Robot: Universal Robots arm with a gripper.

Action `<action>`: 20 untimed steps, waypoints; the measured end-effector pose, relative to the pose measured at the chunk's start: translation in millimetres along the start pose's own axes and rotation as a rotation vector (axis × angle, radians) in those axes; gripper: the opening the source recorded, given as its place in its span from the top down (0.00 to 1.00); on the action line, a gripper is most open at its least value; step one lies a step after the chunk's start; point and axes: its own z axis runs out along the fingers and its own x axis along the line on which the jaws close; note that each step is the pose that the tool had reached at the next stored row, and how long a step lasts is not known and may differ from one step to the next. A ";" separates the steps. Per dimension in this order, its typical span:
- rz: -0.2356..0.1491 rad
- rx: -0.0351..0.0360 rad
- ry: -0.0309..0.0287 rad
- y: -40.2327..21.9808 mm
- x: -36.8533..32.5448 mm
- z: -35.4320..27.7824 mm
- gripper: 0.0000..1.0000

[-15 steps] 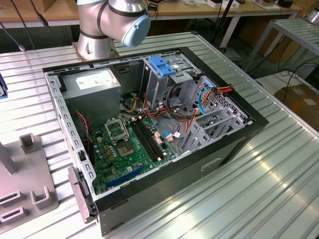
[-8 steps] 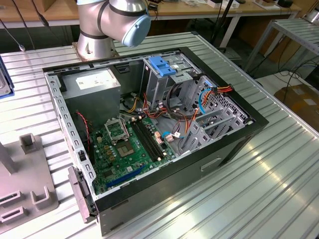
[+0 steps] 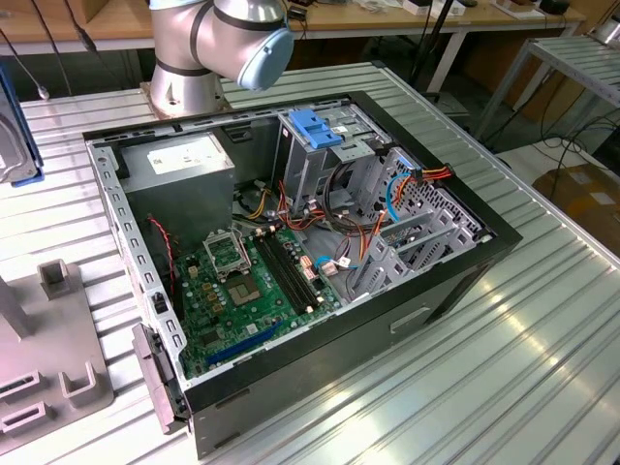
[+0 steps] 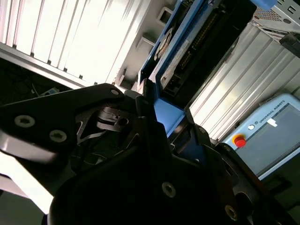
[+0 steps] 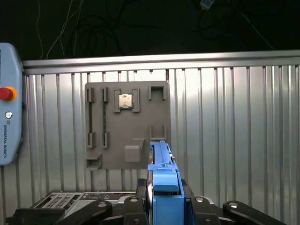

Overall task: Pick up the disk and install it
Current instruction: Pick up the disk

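Gripper (image 5: pixel 164 190) is pinching the disk (image 5: pixel 161 159) by its blue rail, fingers pressed on both sides. In both wrist views the rail sits centred btwn them, w/ the disk pointing away from the wrist. The disk is outside the PC case (image 3: pixel 436 281). In the exterior view it's prob. the grey slab w/ a blue edge at approx 10 o'clock from the case, standing on edge. It's held clear of the worktop (image 3: pixel 504 368).

Step in hand, my read: carrying the disk to the case. To do it well:
- Hold the pinch centred on the rail so the disk can't pivot.
- Keep the disk on edge and move slow.
- Cross the case wall w/ margin.
- Meet the drive cage (image 3: pixel 310 165), at 12 o'clock inside the case, square to its slot.
- Stay clear of the blue latch (image 3: pixel 315 126) on top and the cables (image 3: pixel 407 194) at 2 o'clock.

Surface & room, left to right in the exterior view:
- A grey parts tray (image 3: pixel 48 368) sits at 8 o'clock from the case, w/ a chip (image 5: pixel 125 101) seated in it.
- The arm base (image 3: pixel 179 87) is at 11 o'clock.
- The worktop is ribbed metal, shiny, w/ strong glare.
- At 2–3 o'clock there's a second ribbed table (image 3: pixel 572 58) and a cardboard box (image 3: pixel 586 199) on the floor.
- A pendant (image 5: pixel 9 117) w/ a red button lies near the tray in the first wrist view.
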 end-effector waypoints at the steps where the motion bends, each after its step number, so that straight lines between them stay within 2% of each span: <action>1: 0.000 0.0000 0.0000 -2.3 -0.1 0.1 0.63; 5: 0.000 0.0000 0.0001 -17.2 -0.6 0.2 0.63; 6: 0.000 0.0000 0.0000 -25.1 -0.9 0.4 0.63; 12: 0.000 0.0000 0.0000 -51.3 -1.8 0.7 0.63; 13: 0.000 -0.0001 0.0001 -56.4 -2.0 0.7 0.63; 16: 0.000 0.0000 0.0000 -76.9 -2.6 1.0 0.63; 20: 0.000 0.0001 0.0000 -88.8 -3.1 1.2 0.63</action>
